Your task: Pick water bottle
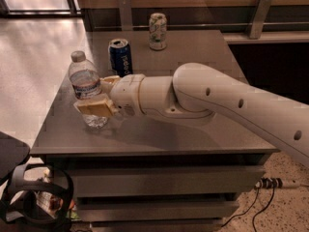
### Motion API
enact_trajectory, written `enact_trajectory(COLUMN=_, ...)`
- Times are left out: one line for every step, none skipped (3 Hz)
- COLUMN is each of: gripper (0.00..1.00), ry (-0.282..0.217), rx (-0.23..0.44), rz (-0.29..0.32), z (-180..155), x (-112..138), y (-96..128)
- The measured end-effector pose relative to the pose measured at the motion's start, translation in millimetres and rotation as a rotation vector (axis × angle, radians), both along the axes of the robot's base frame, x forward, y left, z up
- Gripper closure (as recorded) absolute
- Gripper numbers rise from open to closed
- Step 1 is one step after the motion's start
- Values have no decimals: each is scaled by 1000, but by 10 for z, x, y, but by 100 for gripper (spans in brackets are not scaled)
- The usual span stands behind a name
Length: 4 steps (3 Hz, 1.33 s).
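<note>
Water bottle (85,83), clear with a white cap, stands upright on the left part of the grey tabletop (193,141). The tool (92,94) on a white arm (217,98) reaching in from the right has its two tan fingers (95,108) apart, one in front of the bottle and one behind it. Whether they press it cannot be told. A dark blue can (120,56) stands just behind, and a pale green can (158,31) farther back.

We see the water bottle (85,79), clear ribbed plastic with a white cap and label band, standing upright near the table's (203,47) front-left corner, the gripper (92,94) at its lower half.
</note>
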<state>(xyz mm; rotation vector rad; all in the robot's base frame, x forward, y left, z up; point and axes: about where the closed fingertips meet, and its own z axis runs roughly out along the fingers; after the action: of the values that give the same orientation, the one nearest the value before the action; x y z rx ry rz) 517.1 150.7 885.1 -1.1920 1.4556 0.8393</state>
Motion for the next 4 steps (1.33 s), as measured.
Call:
enact_trajectory(gripper=79, ry=-2, rx=-1, rz=5, z=11, x=-15, y=25)
enact_trajectory(gripper=99, ry=-4, rx=-1, rz=8, z=19, x=-26, y=40)
enact_trajectory(gripper=100, ry=-13, rx=4, rz=9, z=67, x=-35, y=33)
enact_trajectory(gripper=100, ry=-41, rx=22, rz=9, z=219, x=-58, y=-4)
